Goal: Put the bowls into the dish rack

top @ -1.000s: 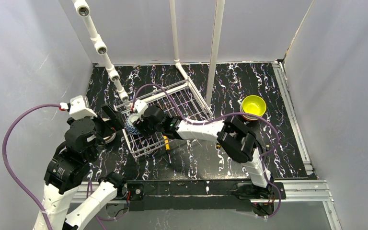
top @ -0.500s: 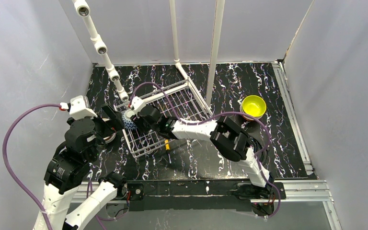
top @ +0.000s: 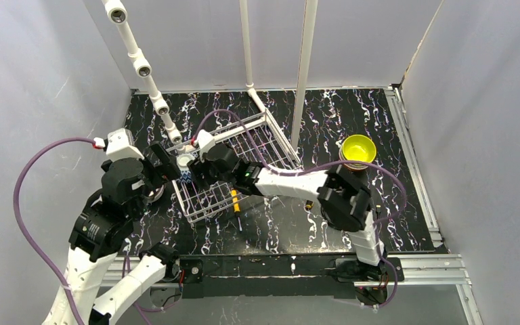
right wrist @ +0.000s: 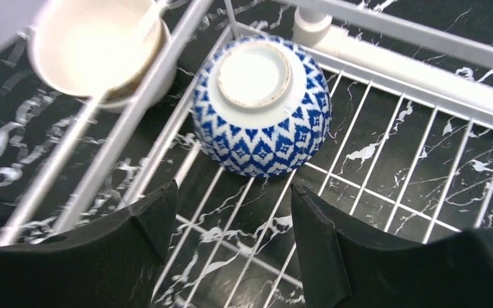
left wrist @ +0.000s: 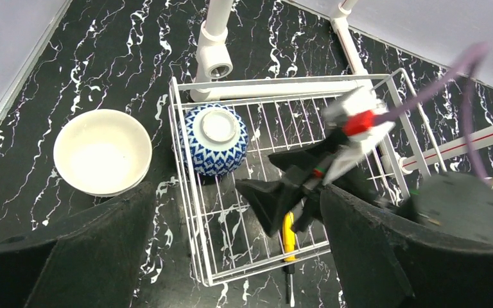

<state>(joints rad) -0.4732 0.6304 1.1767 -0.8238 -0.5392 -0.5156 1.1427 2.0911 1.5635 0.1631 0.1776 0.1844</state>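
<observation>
One blue-white bowl [left wrist: 214, 141], one white bowl [left wrist: 103, 152] and one yellow-green bowl [top: 358, 149], the last two stacked on others, are counted in clear view, with one dish rack [left wrist: 276, 122] and one yellow-handled tool [left wrist: 287, 231].

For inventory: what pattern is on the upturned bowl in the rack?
Bowl: blue and white diamonds; best in right wrist view.

The dish rack [right wrist: 121, 102] has mostly bare grid floor beside the upturned blue-white bowl [right wrist: 260, 109] (tucked into a corner), though the right gripper [right wrist: 232, 204] hangs over it. White pipes [left wrist: 217, 32] crowd one rim; a white bowl [left wrist: 103, 151] sits just outside the wire wall.
</observation>
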